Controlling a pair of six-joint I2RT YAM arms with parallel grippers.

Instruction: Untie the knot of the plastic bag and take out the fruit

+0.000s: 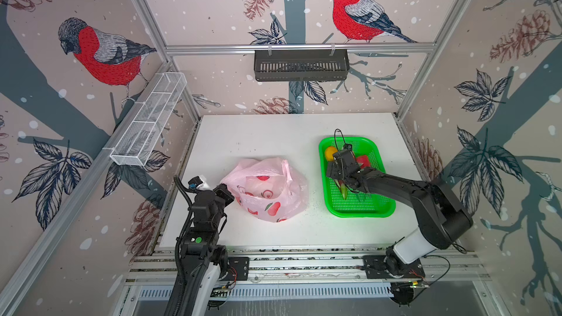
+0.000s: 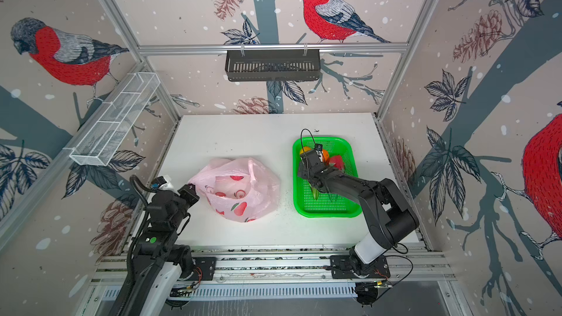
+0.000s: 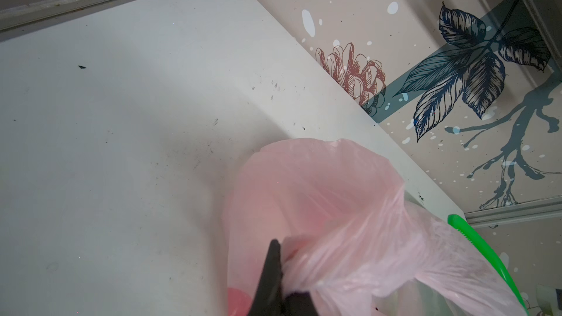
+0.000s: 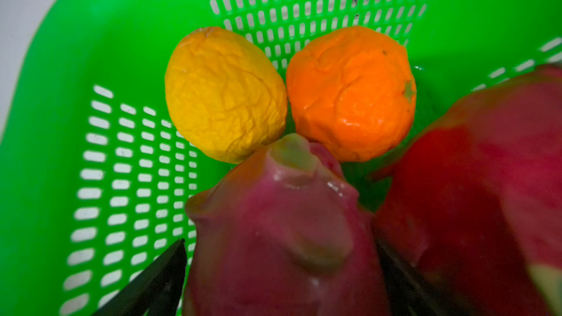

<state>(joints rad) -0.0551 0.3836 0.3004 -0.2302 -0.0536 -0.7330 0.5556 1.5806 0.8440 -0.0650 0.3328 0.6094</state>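
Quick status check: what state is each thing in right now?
Pale pink translucent plastic bag: mouth open.
Left gripper: shut on bag's rim.
Right gripper: astride magenta dragon fruit, grip unclear.
Bright green plastic mesh basket: holds yellow fruit, orange, second dragon fruit.

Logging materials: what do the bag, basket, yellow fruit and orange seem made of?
The bag looks like thin translucent pink plastic film: it crumples and its red prints show through. The basket looks like rigid glossy green plastic with moulded slots. The yellow fruit and the orange are probably imitation, perhaps foam or soft plastic: their shiny skins are creased like crumpled wrapping.
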